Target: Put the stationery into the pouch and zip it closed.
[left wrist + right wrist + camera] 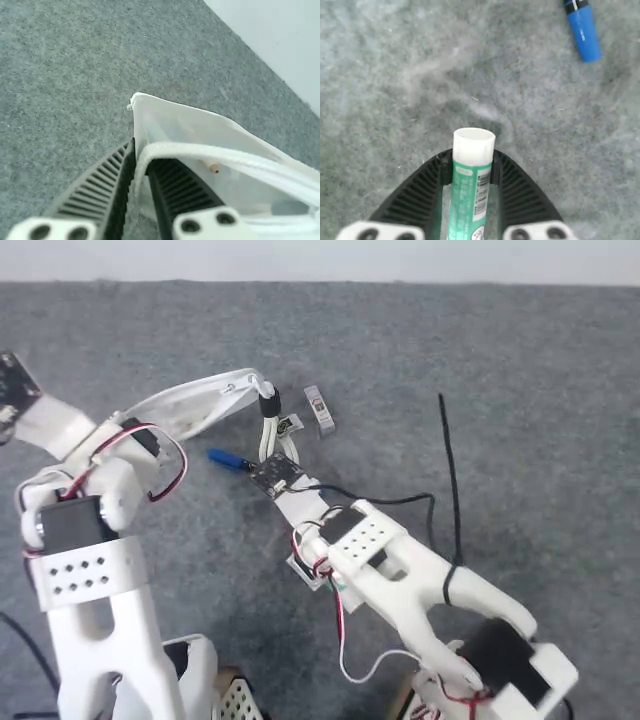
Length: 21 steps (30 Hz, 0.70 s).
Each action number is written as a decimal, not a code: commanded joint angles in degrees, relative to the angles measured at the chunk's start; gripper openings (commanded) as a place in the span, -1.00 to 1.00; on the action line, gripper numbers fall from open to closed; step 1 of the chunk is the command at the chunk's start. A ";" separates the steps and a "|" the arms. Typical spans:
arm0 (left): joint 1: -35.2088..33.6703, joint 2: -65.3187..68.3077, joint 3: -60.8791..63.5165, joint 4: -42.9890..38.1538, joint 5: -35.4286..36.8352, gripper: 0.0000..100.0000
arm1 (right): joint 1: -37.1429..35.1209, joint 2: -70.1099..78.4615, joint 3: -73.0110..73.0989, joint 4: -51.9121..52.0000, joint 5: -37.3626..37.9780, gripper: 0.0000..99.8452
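A white translucent pouch [200, 400] hangs tilted above the grey mat, its mouth end in the left gripper. My left gripper [141, 150] is shut on the pouch rim [210, 152], which runs between the black fingers [112, 185]. Something small with an orange tip [213, 168] shows through the pouch wall. A green-labelled glue stick [470, 190] with a white cap sits in my right gripper [472, 156], which is shut on it. In the high view the right gripper [267, 412] is well in front of the pouch's end. A blue pen [230, 460] [582, 30] lies on the mat below it.
A small grey-white block [319, 408] and a small tag-like piece [290, 424] lie on the mat just right of the pouch's end. A black cable [450, 470] runs across the mat at the right. The grey mat [520, 370] ends at a pale edge at the back.
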 commanded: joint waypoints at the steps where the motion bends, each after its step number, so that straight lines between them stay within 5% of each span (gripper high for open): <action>1: -0.26 0.44 -0.40 -2.02 0.88 -0.98 | -0.13 -6.90 0.53 0.66 -0.44 -0.99; 21: -0.26 0.44 -0.40 -2.02 0.88 -0.98 | -0.13 -25.80 5.36 -2.42 -7.03 -0.99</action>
